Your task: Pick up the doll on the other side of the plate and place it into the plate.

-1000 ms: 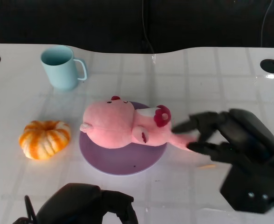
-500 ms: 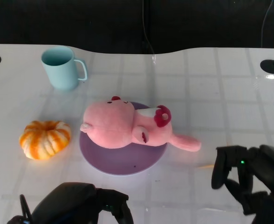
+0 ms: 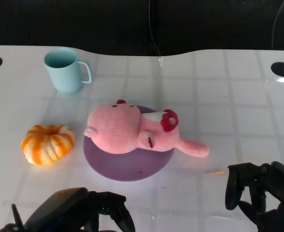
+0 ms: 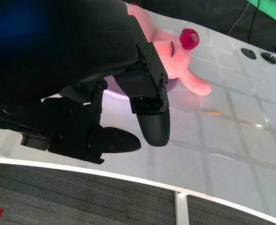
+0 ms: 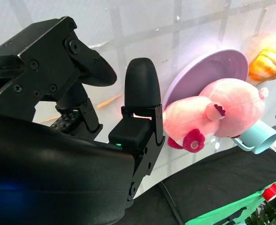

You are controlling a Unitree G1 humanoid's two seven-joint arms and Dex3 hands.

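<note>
tabletop point(image 3: 219, 87): white, gridded with faint lines; all items are carried on it, with the plate roughly at its middle.
plate point(image 3: 127, 166): purple, round, flat on the tabletop; taken as landmark. No shift is seen against the pictures from a second ago.
doll point(image 3: 132, 128): pink plush, lying on its side across the plate's far half; head over the plate's left part, one limb overhanging the plate's right edge and resting on the tabletop. Its pose is matched in all three head pictures, so it is judged released and settled.
right hand point(image 3: 258, 193): a second ago it was seen just right of the plate, fingers at the doll's overhanging limb; now it is drawn back to the near right, well apart from the plate. Nothing is held; fingers are apart, loosely bent.
left hand point(image 3: 79, 215): low, near side of the plate, apart from it; nothing is held, fingers loosely curled with gaps between them. Barely moved over the second.
pumpkin point(image 3: 48, 143): orange-striped, left of the plate, just apart from it; untouched.
mug point(image 3: 64, 70): pale teal, far-left of the plate; untouched.
small stick point(image 3: 213, 172): thin, orange, on the tabletop right of the plate.
task meaning: placement is judged done; only the retreat of the right hand is left. The overhanging limb is a minor flaw, no tipping risk judged.
</note>
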